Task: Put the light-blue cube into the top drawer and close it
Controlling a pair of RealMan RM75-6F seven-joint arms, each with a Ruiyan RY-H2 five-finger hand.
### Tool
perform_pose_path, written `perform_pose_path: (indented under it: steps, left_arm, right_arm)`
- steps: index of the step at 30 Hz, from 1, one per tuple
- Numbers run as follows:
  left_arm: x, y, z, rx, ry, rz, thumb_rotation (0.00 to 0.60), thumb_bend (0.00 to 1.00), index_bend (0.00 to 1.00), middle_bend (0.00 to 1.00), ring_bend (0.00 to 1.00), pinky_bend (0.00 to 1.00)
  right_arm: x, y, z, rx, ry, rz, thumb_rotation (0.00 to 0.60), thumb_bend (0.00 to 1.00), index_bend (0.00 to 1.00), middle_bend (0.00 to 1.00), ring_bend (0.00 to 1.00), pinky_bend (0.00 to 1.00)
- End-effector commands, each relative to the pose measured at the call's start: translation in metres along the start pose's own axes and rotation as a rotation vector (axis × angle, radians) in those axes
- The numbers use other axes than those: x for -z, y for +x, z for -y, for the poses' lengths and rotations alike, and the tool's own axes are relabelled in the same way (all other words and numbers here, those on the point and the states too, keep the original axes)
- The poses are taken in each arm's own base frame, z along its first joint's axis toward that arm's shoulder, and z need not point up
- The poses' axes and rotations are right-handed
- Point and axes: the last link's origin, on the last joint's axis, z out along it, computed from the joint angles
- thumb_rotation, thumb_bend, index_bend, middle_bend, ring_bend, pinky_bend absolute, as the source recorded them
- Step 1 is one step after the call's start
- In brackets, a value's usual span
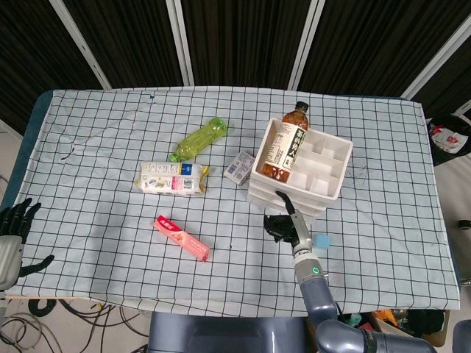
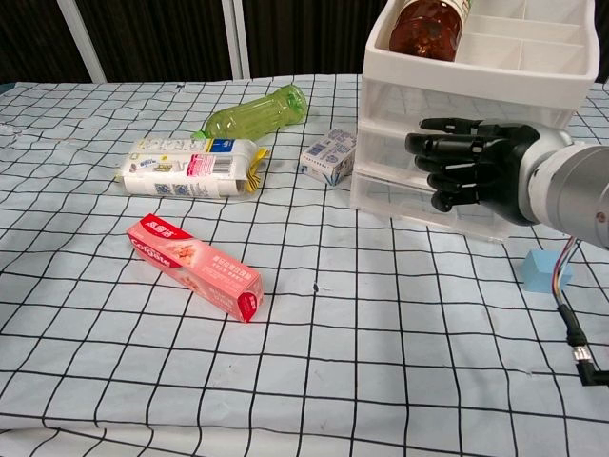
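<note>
The light-blue cube (image 1: 321, 241) (image 2: 544, 269) lies on the checked cloth, just right of my right forearm. Left of it stands the white drawer unit (image 1: 259, 170) (image 2: 385, 143), its drawers closed. On its top tray lies a brown tea bottle (image 1: 285, 147) (image 2: 428, 24). My black right hand (image 1: 280, 225) (image 2: 468, 169) hovers close in front of the drawer fronts with its fingers pointing left and slightly curled, holding nothing. Whether it touches a drawer front I cannot tell. My left hand (image 1: 16, 223) hovers at the table's left edge with its fingers spread and empty.
Left of the drawers lie a small white carton (image 1: 239, 168) (image 2: 329, 154), a green bottle (image 1: 200, 137) (image 2: 257, 110), a white snack pack (image 1: 173, 178) (image 2: 190, 168) and a pink box (image 1: 181, 237) (image 2: 195, 266). A cable (image 2: 571, 324) trails from my right wrist.
</note>
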Motion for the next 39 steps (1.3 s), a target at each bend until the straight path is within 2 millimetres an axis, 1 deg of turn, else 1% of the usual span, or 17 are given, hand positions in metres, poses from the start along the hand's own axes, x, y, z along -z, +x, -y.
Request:
perform_pose_path:
  steps: [1,20,28,36,39]
  left_arm:
    - [0.0,0.0,0.0,0.0,0.0,0.0,0.6,0.02,0.0,0.0,0.0,0.0]
    - [0.0009,0.0013,0.0012,0.0,0.004,-0.005,0.6,0.02,0.0,0.0,0.0,0.0]
    - [0.0008,0.0008,0.0011,-0.003,0.005,-0.004,0.6,0.02,0.0,0.0,0.0,0.0]
    - [0.001,0.0005,0.0009,-0.003,0.005,-0.002,0.6,0.02,0.0,0.0,0.0,0.0]
    - [0.0009,0.0006,0.0008,-0.003,0.005,-0.003,0.6,0.02,0.0,0.0,0.0,0.0]
  right_arm:
    - [-0.0002,-0.0001,0.0002,0.0,-0.001,0.001,0.6,0.45,0.0,0.84,0.88,0.79]
    - [-0.0008,-0.0016,0.0,-0.012,-0.01,0.006,0.6,0.45,0.0,0.84,0.88,0.79]
    - [-0.0028,0.0002,0.0046,-0.019,-0.011,0.006,0.6,0.45,0.0,0.84,0.88,0.79]
    - [-0.0016,0.0006,0.0054,-0.026,-0.016,0.014,0.6,0.45,0.07,0.84,0.88,0.79]
    - [0.0005,-0.0004,0.0043,-0.025,-0.02,0.023,0.6,0.45,0.08,0.84,0.88,0.79]
